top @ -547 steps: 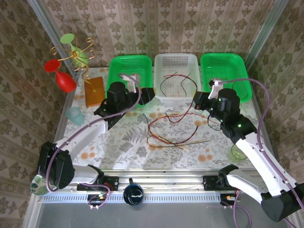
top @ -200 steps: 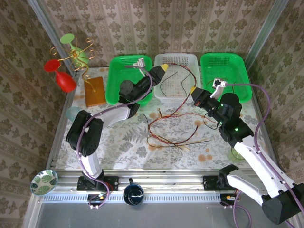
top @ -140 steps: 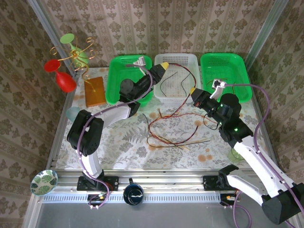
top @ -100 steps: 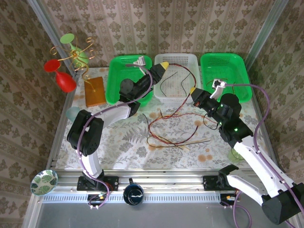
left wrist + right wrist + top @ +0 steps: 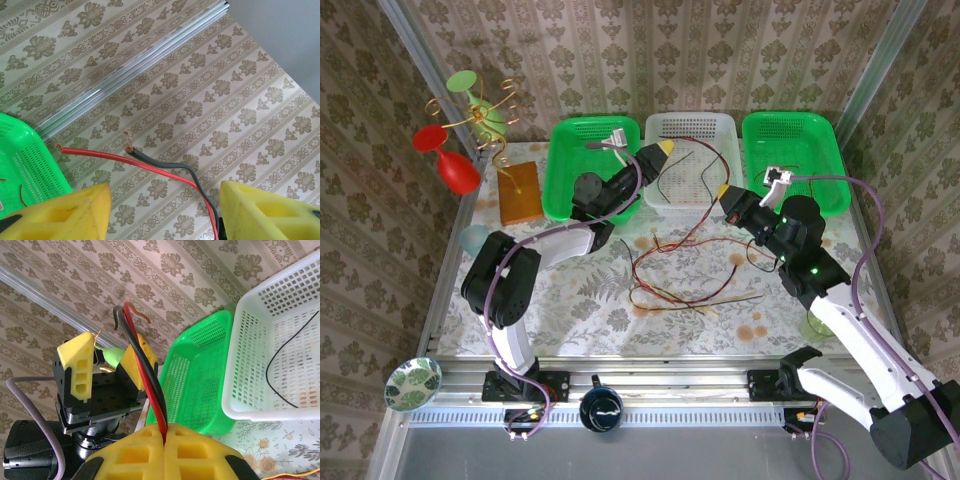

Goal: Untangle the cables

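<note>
My right gripper [image 5: 165,429] is shut on a paired red and black cable [image 5: 145,365], which rises from its pads. That gripper [image 5: 724,191] hangs over the table in front of the white basket [image 5: 720,125]. The cable's free end [image 5: 150,161] crosses between the yellow fingers [image 5: 75,212] of my open left gripper [image 5: 165,192], close to the right-hand finger. The left gripper [image 5: 661,150] is raised between the left green basket and the white one. The other cables [image 5: 680,275] lie in tangled red, black and yellowish loops on the table. Two black cables lie in the white basket.
Green baskets stand at the back left [image 5: 565,170] and back right [image 5: 825,150]. An orange block [image 5: 518,192], a pale cup [image 5: 475,240] and a wire stand with red and green glasses [image 5: 470,130] are on the left. A green cup [image 5: 817,325] stands by the right arm.
Both arms have risen a little higher over the table, the right one holding the red and black cable, since the earliest frame. Over the last second the left jaws spread wider; the right gripper drifted slightly left.
</note>
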Robot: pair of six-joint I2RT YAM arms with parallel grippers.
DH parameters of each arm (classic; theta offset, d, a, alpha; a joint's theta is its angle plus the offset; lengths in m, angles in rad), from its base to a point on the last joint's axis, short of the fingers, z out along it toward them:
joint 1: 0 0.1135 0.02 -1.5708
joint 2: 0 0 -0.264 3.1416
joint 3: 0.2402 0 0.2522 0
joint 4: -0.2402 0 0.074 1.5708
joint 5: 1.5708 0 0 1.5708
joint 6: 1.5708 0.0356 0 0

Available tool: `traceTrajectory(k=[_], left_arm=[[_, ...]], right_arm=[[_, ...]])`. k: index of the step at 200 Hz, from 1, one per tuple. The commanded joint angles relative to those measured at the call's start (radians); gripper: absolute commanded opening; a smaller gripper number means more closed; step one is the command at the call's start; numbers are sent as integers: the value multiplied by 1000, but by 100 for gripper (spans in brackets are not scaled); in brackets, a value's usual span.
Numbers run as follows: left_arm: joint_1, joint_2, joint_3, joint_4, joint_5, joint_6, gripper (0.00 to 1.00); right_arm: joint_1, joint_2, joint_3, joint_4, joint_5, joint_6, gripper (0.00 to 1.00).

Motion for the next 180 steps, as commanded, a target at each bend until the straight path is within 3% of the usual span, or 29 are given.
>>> traceTrajectory(k=[1, 57, 81, 104, 126, 141, 159, 180], left_arm=[[5, -10, 51, 50, 0, -15, 59], [18, 43, 164, 51, 10, -42, 59], [21, 53, 181, 49, 7, -46, 52], [24, 51, 179, 49, 6, -44, 34], [27, 43, 170, 48, 7, -36, 0], [30, 34, 160, 47, 8, -29, 0], [40, 25, 159, 46, 17, -37, 0], [54, 21, 169, 41, 41, -58, 0]], right_arm=[[5, -18, -9, 31, -8, 11, 0], [8, -25, -19, 21, -11, 8, 0], [8, -26, -23, 20, -11, 8, 0], [8, -25, -28, 23, -11, 12, 0], [12, -23, -33, 23, -11, 13, 0], [13, -22, -36, 18, -9, 15, 0], [14, -17, -34, -5, -7, 13, 26], [15, -22, -38, -27, -14, -1, 46]])
